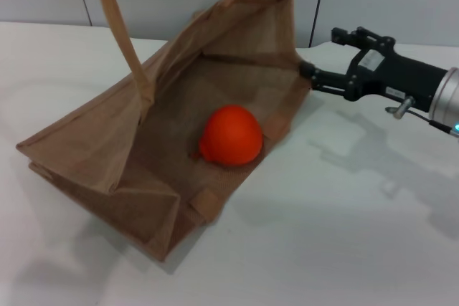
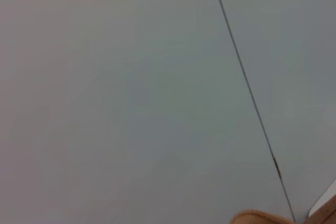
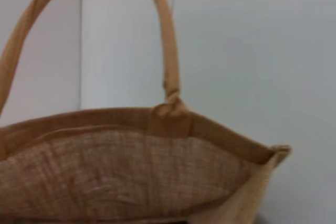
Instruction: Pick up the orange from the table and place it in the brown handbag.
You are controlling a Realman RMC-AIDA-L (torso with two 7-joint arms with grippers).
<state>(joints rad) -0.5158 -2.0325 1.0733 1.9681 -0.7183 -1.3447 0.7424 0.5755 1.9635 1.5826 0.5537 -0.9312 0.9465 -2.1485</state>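
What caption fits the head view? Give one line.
Orange lies inside the brown handbag on the table; right gripper beside it.

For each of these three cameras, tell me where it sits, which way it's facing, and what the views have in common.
Head view: from the robot's head, down at the white table; the orange-red fruit lies inside the tan-brown jute handbag; the right end effector, open, sits beside the bag's rim.
Left wrist view: faces a grey wall; no robot parts.
Right wrist view: faces the bag's mouth; no robot parts.
Shared: all three show some of the bag.
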